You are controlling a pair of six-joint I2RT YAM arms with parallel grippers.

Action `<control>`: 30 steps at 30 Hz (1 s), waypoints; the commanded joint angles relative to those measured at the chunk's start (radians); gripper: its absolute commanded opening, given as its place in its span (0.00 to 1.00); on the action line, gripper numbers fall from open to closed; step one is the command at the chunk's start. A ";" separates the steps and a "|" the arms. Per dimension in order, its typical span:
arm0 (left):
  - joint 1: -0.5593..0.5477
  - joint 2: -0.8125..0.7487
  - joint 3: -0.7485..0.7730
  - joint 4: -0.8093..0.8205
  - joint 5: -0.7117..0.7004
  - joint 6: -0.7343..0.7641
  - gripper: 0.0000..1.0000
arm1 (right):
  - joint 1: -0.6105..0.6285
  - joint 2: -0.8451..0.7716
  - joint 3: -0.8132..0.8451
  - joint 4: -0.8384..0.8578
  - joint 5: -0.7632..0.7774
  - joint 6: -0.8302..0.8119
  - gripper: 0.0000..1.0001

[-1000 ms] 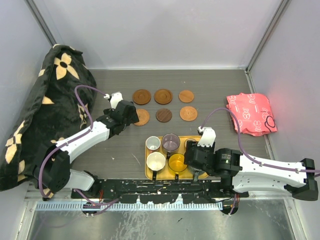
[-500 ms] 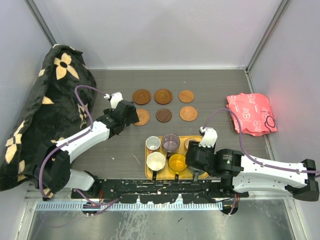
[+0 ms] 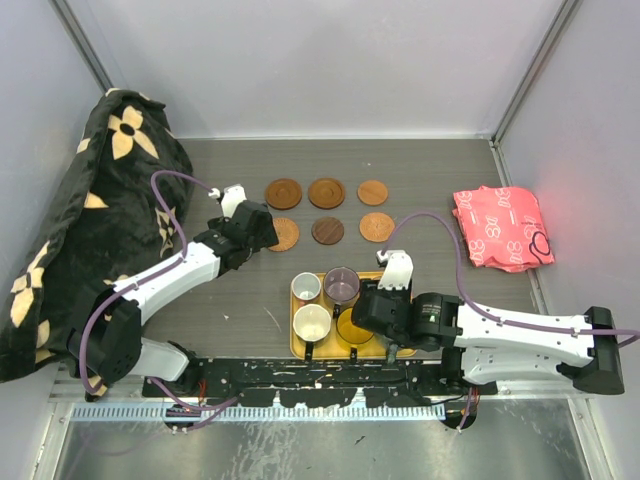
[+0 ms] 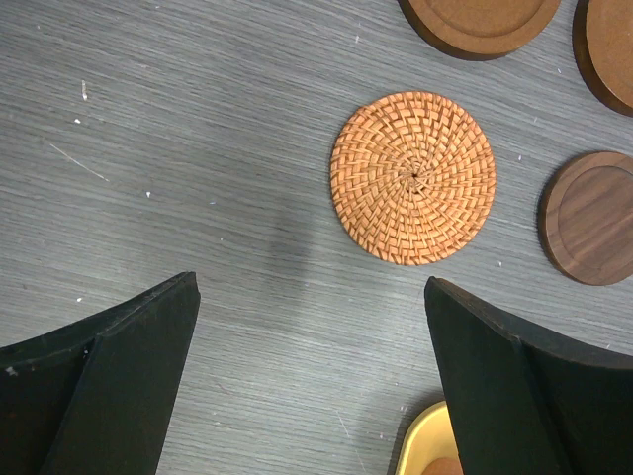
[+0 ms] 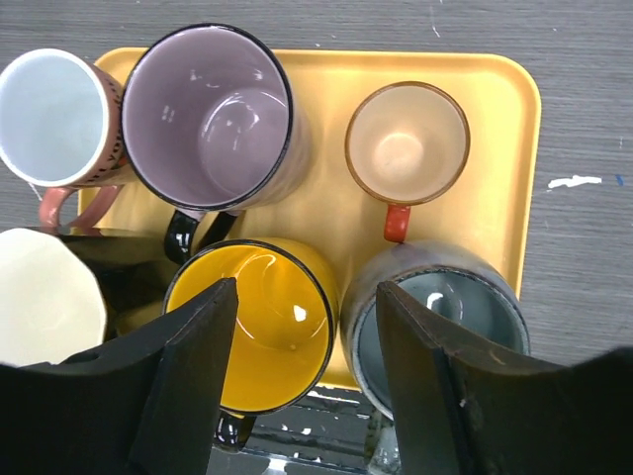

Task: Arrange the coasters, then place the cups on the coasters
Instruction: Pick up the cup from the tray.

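Observation:
Six round coasters lie in two rows of three at mid-table, among them a woven coaster (image 3: 286, 236) (image 4: 413, 178) and a dark walnut coaster (image 3: 327, 231) (image 4: 591, 218). My left gripper (image 3: 262, 228) (image 4: 312, 287) hovers open over bare table just short of the woven one. The cups stand in a yellow tray (image 3: 296, 345) (image 5: 504, 178): white-lined (image 5: 49, 117), purple (image 5: 213, 114), small brown (image 5: 406, 142), cream (image 5: 45, 297), orange-yellow (image 5: 262, 317), grey-green (image 5: 445, 317). My right gripper (image 3: 362, 312) (image 5: 307, 297) is open above the tray, one finger over the orange-yellow cup, the other over the grey-green cup.
A big black bag with cream flowers (image 3: 100, 220) fills the left side. A pink-red packet (image 3: 503, 228) lies at the right. Grey walls close in the back and sides. The tray's near edge sits against the arms' base rail.
My right arm has shifted left over the tray, toward the orange-yellow cup, and its jaws have narrowed somewhat. The left arm has stayed put.

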 commanded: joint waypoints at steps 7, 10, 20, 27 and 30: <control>0.008 0.006 0.014 0.035 -0.001 -0.001 0.98 | 0.006 -0.013 0.028 0.079 -0.048 -0.039 0.61; 0.009 0.009 0.015 0.036 -0.001 0.000 0.98 | 0.006 -0.011 0.023 0.085 -0.078 -0.044 0.60; 0.011 0.012 0.018 0.031 0.000 0.000 0.98 | 0.007 -0.018 0.021 0.078 -0.175 -0.059 0.60; 0.011 0.016 0.018 0.030 0.004 -0.001 0.98 | 0.014 -0.016 0.030 0.054 -0.242 -0.068 0.59; 0.011 0.015 0.018 0.029 0.003 -0.002 0.98 | 0.016 -0.037 0.029 0.017 -0.254 -0.059 0.59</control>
